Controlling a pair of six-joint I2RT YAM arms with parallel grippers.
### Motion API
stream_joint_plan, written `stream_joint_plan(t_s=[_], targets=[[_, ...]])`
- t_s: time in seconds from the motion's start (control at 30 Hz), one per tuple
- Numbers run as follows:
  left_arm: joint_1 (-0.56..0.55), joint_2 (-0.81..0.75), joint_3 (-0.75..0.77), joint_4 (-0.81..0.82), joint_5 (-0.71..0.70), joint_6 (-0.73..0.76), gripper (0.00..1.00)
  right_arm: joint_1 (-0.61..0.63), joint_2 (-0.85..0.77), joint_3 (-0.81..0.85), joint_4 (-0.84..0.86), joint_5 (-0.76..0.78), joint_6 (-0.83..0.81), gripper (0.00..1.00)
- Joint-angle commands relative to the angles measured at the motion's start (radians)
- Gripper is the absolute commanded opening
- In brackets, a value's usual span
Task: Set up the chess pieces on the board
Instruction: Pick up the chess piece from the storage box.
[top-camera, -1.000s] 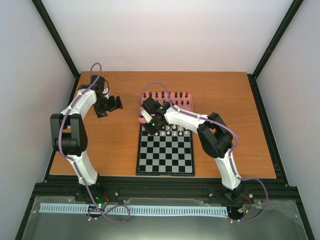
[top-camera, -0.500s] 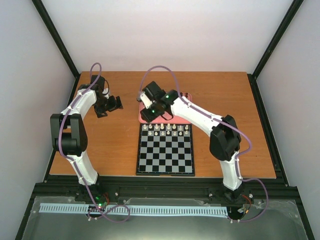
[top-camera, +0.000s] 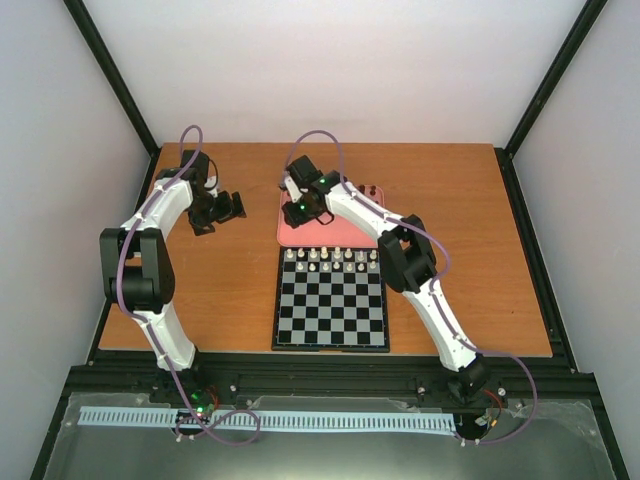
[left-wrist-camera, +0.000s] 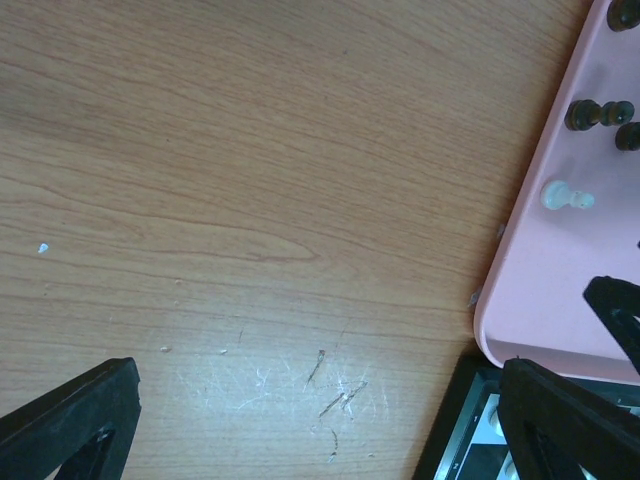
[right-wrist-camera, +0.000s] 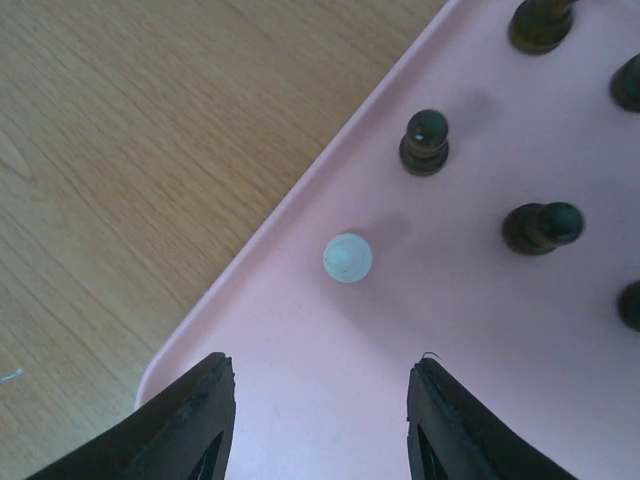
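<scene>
Orange-brown wood of the table (top-camera: 215, 290) fills the scene, with pale walls (top-camera: 330, 70) behind. The board (top-camera: 331, 310) lies flat in the middle, towards my bases. Cream-white pieces (top-camera: 330, 258) are lined up along its far edge (too tiny from up there for me to name them). Just beyond that edge sits the pink tray (top-camera: 292, 236).

My right arm is stretched out over the tray's left part. My right claw (right-wrist-camera: 320, 385) hangs above the pink floor, fingers (right-wrist-camera: 190, 420) spread apart, gripping nothing. Right there in my wrist camera is one cream-white piece (right-wrist-camera: 347, 258), upright and seen from straight above, so only its round top shows. It stands close to the tray's rim, just ahead of the gap between my fingers, and neither finger touches it. Dark pieces (right-wrist-camera: 425, 140) stand farther on across the tray, each apart from the next.

Over on the left, my left claw (left-wrist-camera: 320, 380) hovers above plain wood, well apart from the board. It is spread wide, with nothing in its grasp. Its camera catches the tray's edge at the right (a pale piece and a few dark ones on it) and a corner of the board at the bottom.
</scene>
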Motion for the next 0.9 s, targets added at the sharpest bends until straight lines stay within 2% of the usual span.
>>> stream_joint_plan(t_s=[0.0,0.17,0.47,0.87], targets=[[-0.003,-0.035,-0.002,0.01,0.013,-0.016,1.0,0.004,0.023,0.054,0.021,-0.045,0.021,0.47],[-0.003,-0.041,-0.01,0.017,0.02,-0.021,1.0,0.001,0.055,0.063,0.038,-0.053,0.035,0.47],[-0.002,-0.055,-0.025,0.023,0.036,-0.025,1.0,-0.007,0.134,0.15,0.04,-0.073,0.07,0.4],[-0.003,-0.049,-0.023,0.024,0.036,-0.025,1.0,-0.015,0.168,0.176,0.045,-0.05,0.098,0.4]])
